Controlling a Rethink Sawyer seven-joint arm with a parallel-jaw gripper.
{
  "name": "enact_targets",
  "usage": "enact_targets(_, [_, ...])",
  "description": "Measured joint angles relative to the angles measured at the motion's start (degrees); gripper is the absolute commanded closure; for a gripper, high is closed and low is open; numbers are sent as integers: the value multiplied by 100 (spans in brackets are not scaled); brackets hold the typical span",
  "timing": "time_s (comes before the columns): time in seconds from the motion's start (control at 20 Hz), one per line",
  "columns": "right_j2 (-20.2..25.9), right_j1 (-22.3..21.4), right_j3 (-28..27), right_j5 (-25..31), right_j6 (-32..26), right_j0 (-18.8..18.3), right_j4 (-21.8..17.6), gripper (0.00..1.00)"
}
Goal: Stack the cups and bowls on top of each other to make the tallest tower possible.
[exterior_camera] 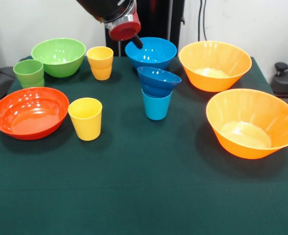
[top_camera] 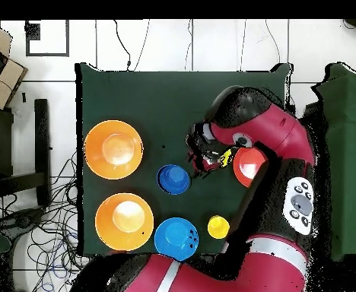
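Observation:
A small dark blue bowl [exterior_camera: 158,81] sits on a light blue cup [exterior_camera: 156,106] at mid-table as a short tower; from overhead only the bowl [top_camera: 173,179] shows. My gripper [exterior_camera: 135,41] hangs high over mid-table, between the tower and the yellow cup by the red-orange bowl, touching nothing. Overhead, the gripper [top_camera: 204,156] is beside the tower. A second yellow cup [exterior_camera: 85,118] stands by the medium light blue bowl. A green bowl [exterior_camera: 59,56] and green cup [exterior_camera: 29,72] are at the back left. Two orange bowls [exterior_camera: 214,64] [exterior_camera: 252,122] stand on the right.
The table has a dark green cloth [exterior_camera: 144,196]. Overhead, my arm [top_camera: 272,144] covers the green pieces and part of the red-orange bowl [top_camera: 247,166]. The orange bowls [top_camera: 114,149] [top_camera: 124,221], the light blue bowl [top_camera: 176,237] and one yellow cup [top_camera: 218,226] show there.

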Motion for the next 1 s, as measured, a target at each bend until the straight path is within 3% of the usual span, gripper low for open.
enact_targets(1.0, [-136,-212,1206,-687,0,-124,-207,0])
